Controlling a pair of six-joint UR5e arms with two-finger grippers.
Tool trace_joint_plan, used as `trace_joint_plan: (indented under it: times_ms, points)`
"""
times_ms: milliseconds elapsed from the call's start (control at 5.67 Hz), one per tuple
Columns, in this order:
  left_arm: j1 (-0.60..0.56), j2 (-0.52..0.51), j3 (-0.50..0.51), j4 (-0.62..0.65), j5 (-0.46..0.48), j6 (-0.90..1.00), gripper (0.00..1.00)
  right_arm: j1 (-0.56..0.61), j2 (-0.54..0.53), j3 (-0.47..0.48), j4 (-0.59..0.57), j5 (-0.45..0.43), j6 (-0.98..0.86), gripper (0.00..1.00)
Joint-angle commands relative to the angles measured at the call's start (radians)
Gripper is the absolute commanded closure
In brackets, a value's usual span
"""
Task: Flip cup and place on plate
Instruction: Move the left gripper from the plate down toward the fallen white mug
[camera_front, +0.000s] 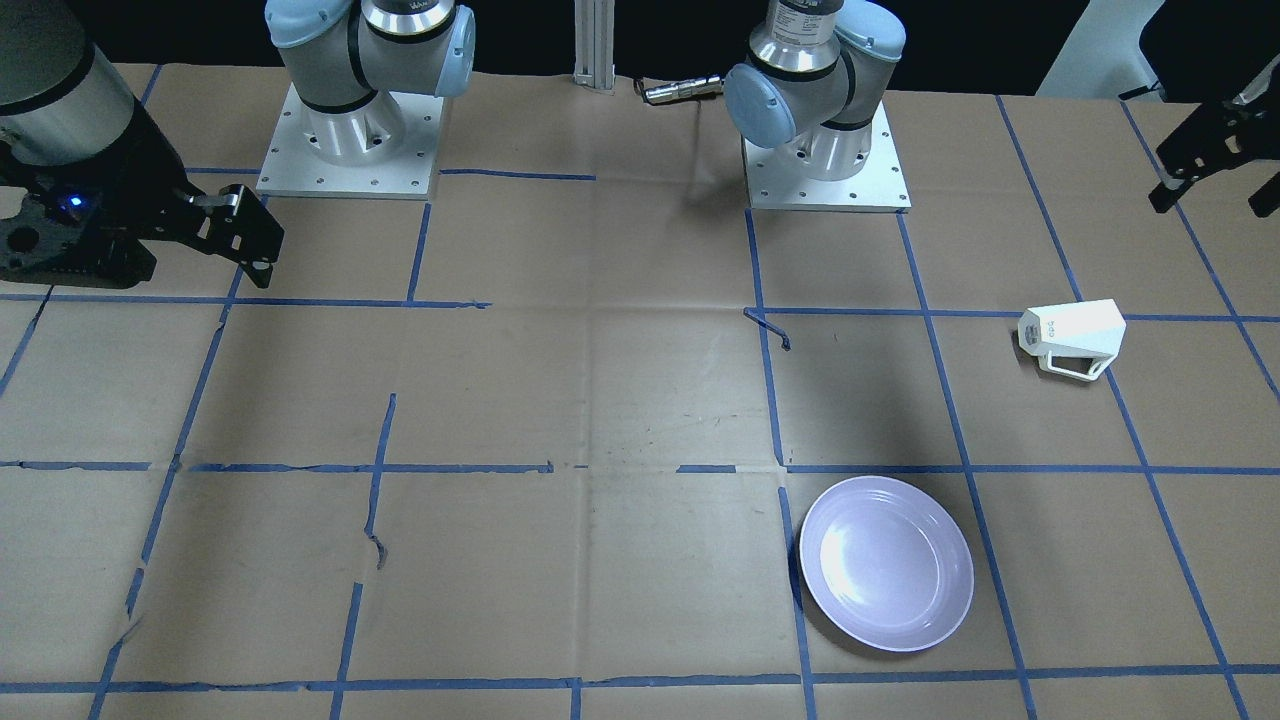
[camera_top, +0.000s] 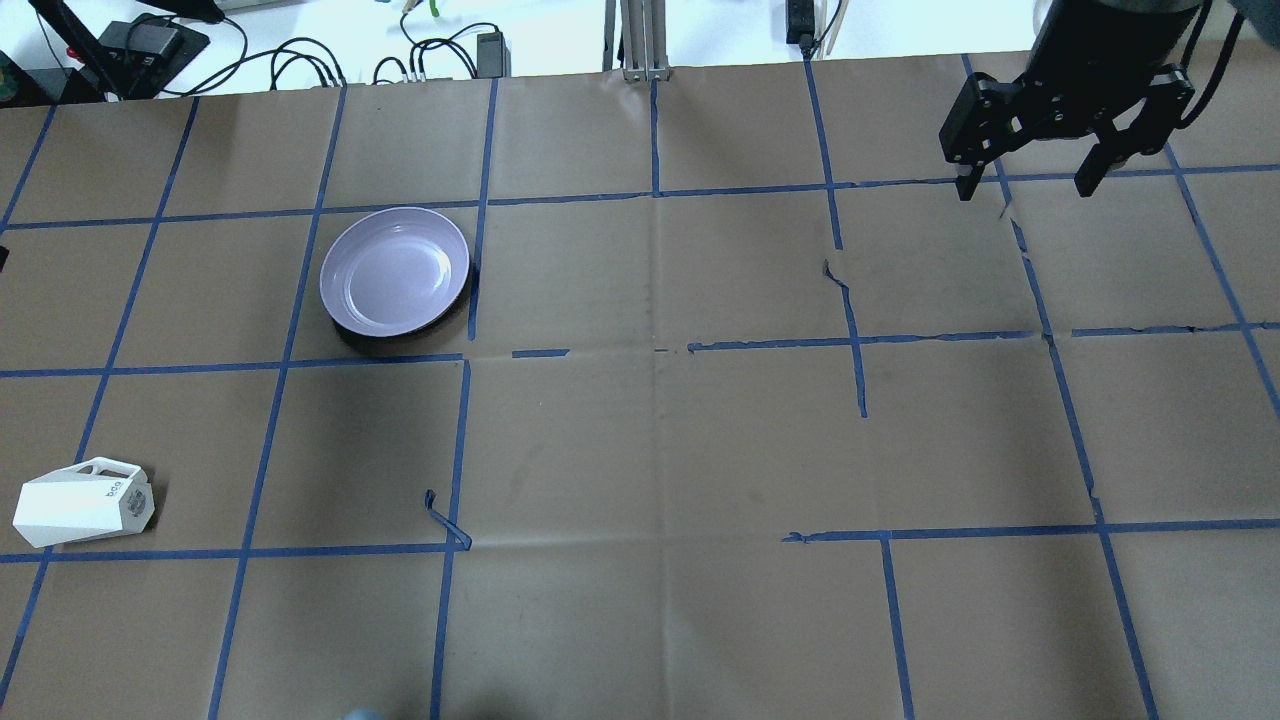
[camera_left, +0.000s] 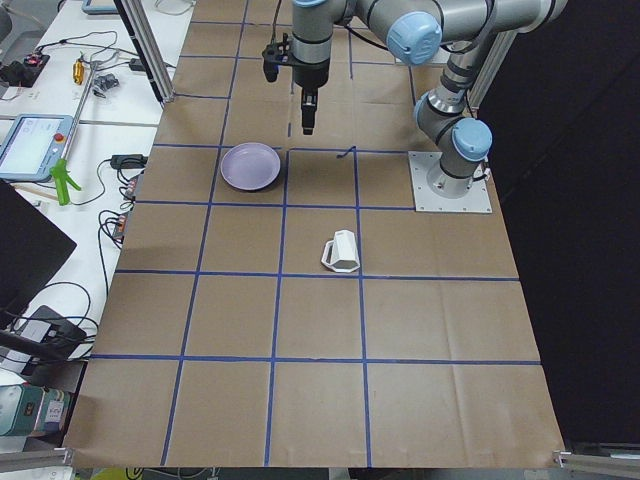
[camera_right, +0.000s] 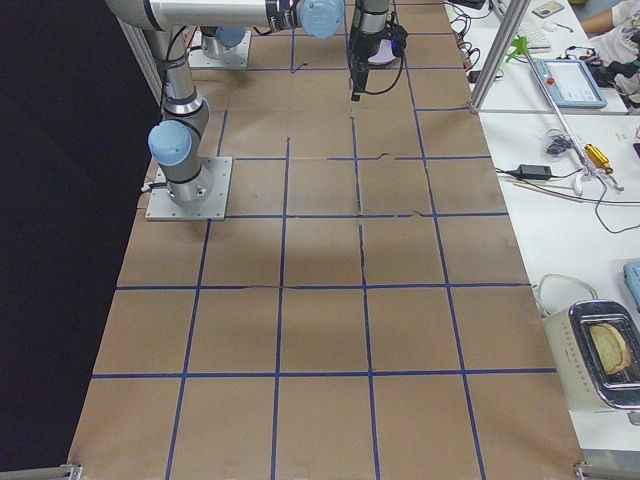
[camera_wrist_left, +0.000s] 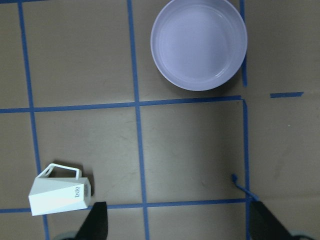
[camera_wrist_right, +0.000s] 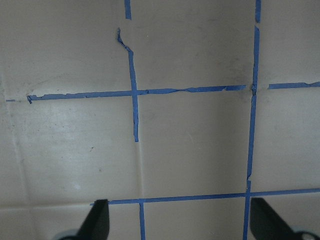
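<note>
Since the cup (camera_top: 85, 503) lies on its side on the tabletop (camera_top: 650, 450), well apart from the plate (camera_top: 394, 270), nothing looks done yet. Left gripper (camera_wrist_left: 180, 225) hangs above, off to one side of the cup, jaws wide, empty; right gripper (camera_top: 1028, 187) far off, likewise wide and empty. Left to do, by my reading: grasp, flip, set on plate

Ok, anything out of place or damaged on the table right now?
The cup lies tipped on its side, apart from the plate. Blue tape is torn and peeling in places. Nothing spilled.
</note>
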Motion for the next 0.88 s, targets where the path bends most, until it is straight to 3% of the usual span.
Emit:
trace_joint_plan:
  times_ms: [0, 706]
  points:
    - [0.142, -0.116, -0.007, 0.014, -0.041, 0.177, 0.02, 0.0, 0.0, 0.0, 0.0, 0.0, 0.0, 0.0]
    - [0.361, -0.358, -0.041, 0.025, -0.225, 0.405, 0.02, 0.0, 0.0, 0.0, 0.0, 0.0, 0.0, 0.0]
